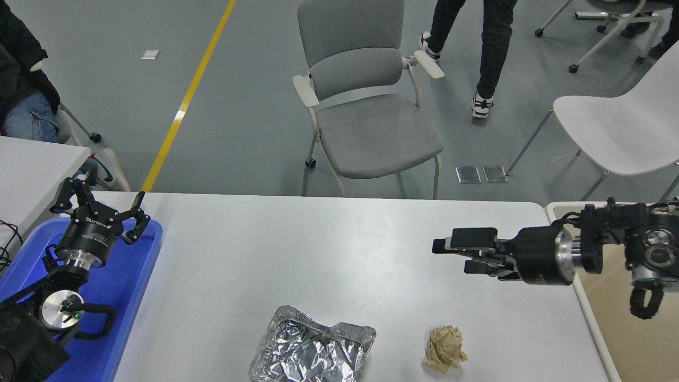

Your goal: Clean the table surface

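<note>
The table surface (329,249) is a wide white-grey top. On it near the front edge lie a crumpled aluminium foil tray (313,347) and a crumpled brown paper ball (444,347). My right gripper (451,257) reaches in from the right and points left, hovering over the table behind and above the paper ball; its jaws look open and empty. My left gripper (103,199) is parked at the lower left over a blue tray (132,276), open and empty.
A beige bin (626,329) stands off the table's right edge. A smaller white table (32,159) is at the left. A grey chair (366,122) and a white chair (620,127) stand beyond the far edge. A person's legs (490,48) are at the top.
</note>
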Controlling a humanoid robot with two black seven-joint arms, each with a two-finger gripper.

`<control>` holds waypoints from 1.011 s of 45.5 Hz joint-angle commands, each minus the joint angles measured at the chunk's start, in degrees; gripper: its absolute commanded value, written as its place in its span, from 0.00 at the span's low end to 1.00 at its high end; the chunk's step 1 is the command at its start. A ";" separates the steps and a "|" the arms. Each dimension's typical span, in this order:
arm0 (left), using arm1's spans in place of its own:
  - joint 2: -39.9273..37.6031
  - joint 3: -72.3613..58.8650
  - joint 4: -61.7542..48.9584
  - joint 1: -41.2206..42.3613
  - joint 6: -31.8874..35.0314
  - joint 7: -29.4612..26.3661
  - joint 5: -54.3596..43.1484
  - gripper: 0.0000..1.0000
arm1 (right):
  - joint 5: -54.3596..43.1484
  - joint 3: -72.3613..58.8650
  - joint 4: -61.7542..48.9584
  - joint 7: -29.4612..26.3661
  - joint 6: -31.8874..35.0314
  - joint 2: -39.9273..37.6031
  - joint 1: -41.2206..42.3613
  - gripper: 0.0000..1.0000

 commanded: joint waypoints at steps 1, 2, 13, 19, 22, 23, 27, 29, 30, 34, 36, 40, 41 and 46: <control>-0.02 0.00 0.00 0.01 0.00 0.00 0.00 1.00 | 0.95 -5.34 0.60 -6.93 1.18 4.82 3.30 1.00; -0.02 0.00 0.00 0.01 0.00 0.00 0.00 1.00 | 1.48 -6.13 0.60 -7.20 1.18 5.00 3.56 1.00; -0.02 0.00 0.00 -0.07 -0.09 0.00 0.00 1.00 | 4.21 -10.70 0.08 -10.72 0.91 9.04 2.51 1.00; -0.02 0.00 0.00 0.01 -0.09 0.09 0.00 1.00 | 4.03 -11.76 -0.36 -10.72 0.74 11.24 1.64 0.99; 0.07 0.00 0.00 0.01 0.00 0.09 0.00 1.00 | 4.03 -11.67 -1.07 -10.98 0.39 12.03 0.76 0.99; 0.07 0.00 0.00 0.01 0.00 0.00 0.00 1.00 | 4.03 -11.41 -1.33 -11.41 -0.13 12.47 0.15 0.99; -0.02 0.00 0.00 0.01 0.00 0.00 0.00 1.00 | 4.56 -10.88 -2.65 -14.40 -3.47 13.70 -1.35 0.99; 0.07 0.00 0.00 0.01 0.00 0.00 0.00 1.00 | 5.17 -10.62 -2.91 -15.90 -5.32 14.05 -2.75 0.99; -0.02 0.00 -0.09 0.01 0.00 0.00 0.00 1.00 | 5.69 -10.27 -2.91 -16.25 -5.93 14.14 -3.46 0.99; -0.02 0.00 0.00 -0.07 0.00 0.00 0.00 1.00 | 7.37 -8.60 -3.96 -16.60 -7.43 14.93 -6.01 0.99; 0.07 0.00 0.00 0.01 0.00 0.00 0.00 1.00 | 7.37 -7.81 -4.41 -16.60 -7.70 15.37 -7.24 0.99; -0.02 0.00 0.00 0.01 0.00 0.00 0.00 1.00 | 7.20 -6.23 -4.41 -16.52 -8.66 16.07 -10.05 0.99; -0.02 0.00 0.00 0.01 0.00 0.09 0.00 1.00 | 6.93 -5.70 -4.23 -16.52 -8.93 16.33 -10.75 0.99; 0.07 0.00 0.00 0.01 0.00 0.09 0.00 1.00 | 7.11 -4.12 -4.06 -16.69 -11.38 18.09 -12.69 0.99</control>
